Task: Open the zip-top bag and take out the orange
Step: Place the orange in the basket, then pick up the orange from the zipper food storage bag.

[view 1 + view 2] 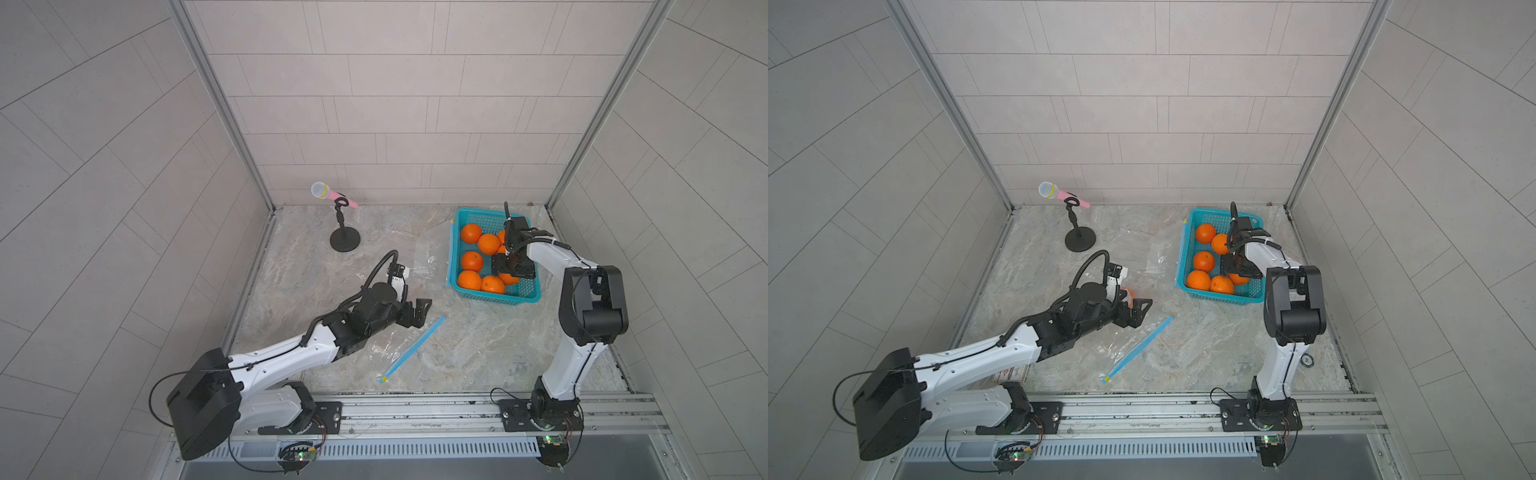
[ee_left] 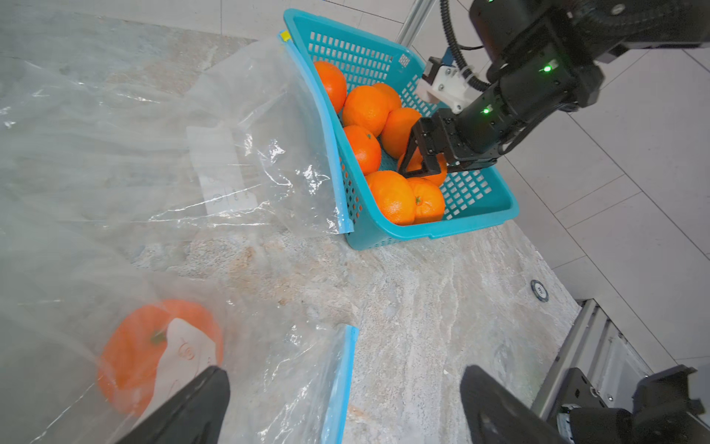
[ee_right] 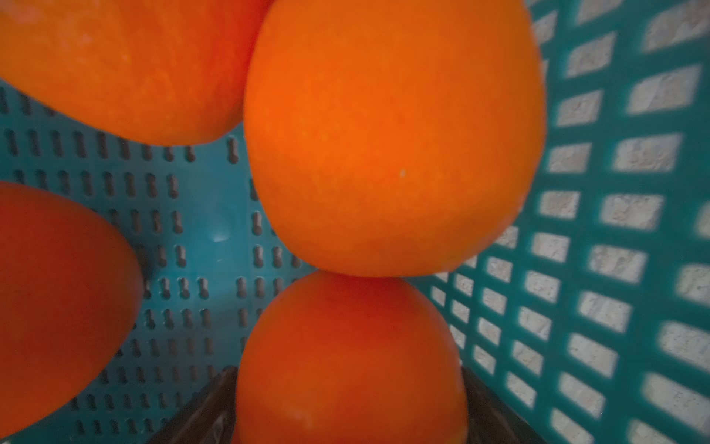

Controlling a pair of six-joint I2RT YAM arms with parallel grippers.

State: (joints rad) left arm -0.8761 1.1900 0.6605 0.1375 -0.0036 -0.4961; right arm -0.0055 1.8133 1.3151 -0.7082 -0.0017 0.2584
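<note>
Finding: the orange (image 2: 153,353) lies inside the bag (image 2: 269,365) on the table, sealed off from me by clear film.

Left gripper (image 1: 417,311): jaws spread as wide as they go, holding nothing, hovering low over the bag. In the left wrist view the orange sits just outside one fingertip, not between the two. What lies between them is the zip strip (image 1: 413,348).

Axis: in both top views the strip runs on a diagonal, from just beside my left gripper down toward the front rail. The orange is on the far side of the strip from the right arm, under the left wrist. I cannot tell whether the strip is sealed or already parted.

Right gripper (image 2: 432,169): down inside the basket (image 2: 403,230), well apart from the bag, its jaws straddling one of the loose fruit (image 3: 349,357) there. The fruit fills the gap, and I cannot tell whether the fingers press it or merely flank it.

Judgement: my left arm is much the nearer to bag and strip. The right must clear the basket and cross over before it can take the other lip.

Note: a spare bag (image 2: 230,153) rests empty against the basket wall. It is not the target.
</note>
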